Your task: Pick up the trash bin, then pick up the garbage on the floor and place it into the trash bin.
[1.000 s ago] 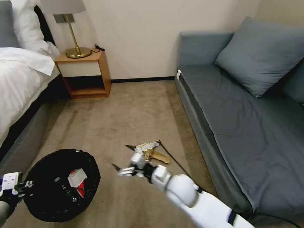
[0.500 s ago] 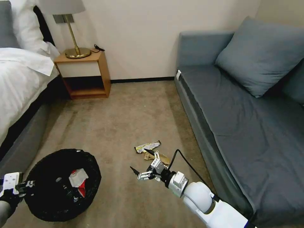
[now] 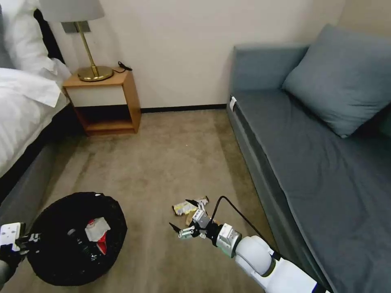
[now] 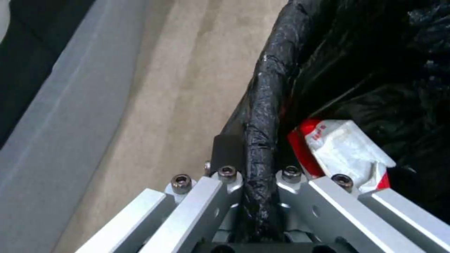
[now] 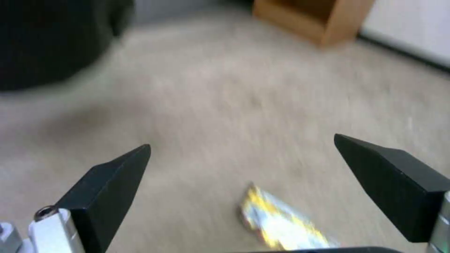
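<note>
The trash bin (image 3: 75,238) sits low at your left on the carpet (image 3: 163,162), its black liner rim pinched between the fingers of your left gripper (image 4: 260,175); whether it is lifted clear of the floor cannot be told. Inside it lie a crumpled red-and-white packet (image 3: 97,230) and what looks like a clear bottle (image 3: 79,240). The bin looks light, and the crinkly bag is soft and slick, so the hold on the rolled rim, where plastic wraps the stiff edge, seems the firmest place to keep it.

Two pieces of garbage are on the floor near the grey sofa (image 3: 326,162): a silvery-yellow wrapper (image 3: 188,205) and, just beside it and partly hidden behind your arm, a tan-brown wrapper (image 3: 190,219). Both look thin, flat and nearly weightless, likely to slide or crumple; a pinch across a raised edge or fold would probably serve best.

Your right gripper (image 3: 184,217) hangs just above them with its dark fingers (image 5: 112,179) spread wide and nothing between them; in the right wrist view the silvery-yellow wrapper lies below the gap. A bedside cabinet (image 3: 104,99) stands against the wall beyond.
</note>
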{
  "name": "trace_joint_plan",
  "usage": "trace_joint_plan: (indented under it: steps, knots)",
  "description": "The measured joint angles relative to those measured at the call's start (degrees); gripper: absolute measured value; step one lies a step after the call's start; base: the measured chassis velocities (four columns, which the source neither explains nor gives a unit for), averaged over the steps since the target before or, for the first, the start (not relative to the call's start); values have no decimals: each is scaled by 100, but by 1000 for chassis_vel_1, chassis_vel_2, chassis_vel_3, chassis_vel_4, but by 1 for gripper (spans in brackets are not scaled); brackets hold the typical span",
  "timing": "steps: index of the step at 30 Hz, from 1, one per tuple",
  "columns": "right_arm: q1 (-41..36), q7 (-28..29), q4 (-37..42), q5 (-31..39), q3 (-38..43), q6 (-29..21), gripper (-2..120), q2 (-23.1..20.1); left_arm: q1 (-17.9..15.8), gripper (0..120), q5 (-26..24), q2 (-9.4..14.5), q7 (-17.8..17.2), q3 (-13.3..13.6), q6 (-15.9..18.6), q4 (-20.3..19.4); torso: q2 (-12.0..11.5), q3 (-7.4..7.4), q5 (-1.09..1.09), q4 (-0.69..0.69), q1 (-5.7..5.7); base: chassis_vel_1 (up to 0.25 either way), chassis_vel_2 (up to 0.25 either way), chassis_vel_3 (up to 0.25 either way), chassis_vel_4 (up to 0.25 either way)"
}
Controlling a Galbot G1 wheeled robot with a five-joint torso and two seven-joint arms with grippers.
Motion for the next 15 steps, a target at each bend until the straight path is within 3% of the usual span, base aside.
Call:
trace_joint_plan:
  steps: [3, 4, 8, 15]
  knots:
    - [246, 11, -197, 127, -156, -654, 100, -69, 51, 3, 11, -22, 12, -39, -21, 22, 0, 0, -1, 1, 0, -97, 69, 95, -74]
    - [246, 11, -197, 127, -156, -654, 100, -69, 51, 3, 11, -22, 12, -39, -21, 22, 0, 0, -1, 1, 0, -70, 22, 42, -45]
    - [655, -441, -568, 67, -398, -1551, 100, -115, 100, 3, 33, -26, 20, -73, -29, 28, 0, -2, -1, 4, -1, 11, -11, -10, 13]
    - [1082, -658, -1044, 44, -713, -1833, 100, -17, 110, 3, 41, -69, 29, -90, -32, 28, 0, -2, -1, 3, -1, 11, -11, -12, 15]
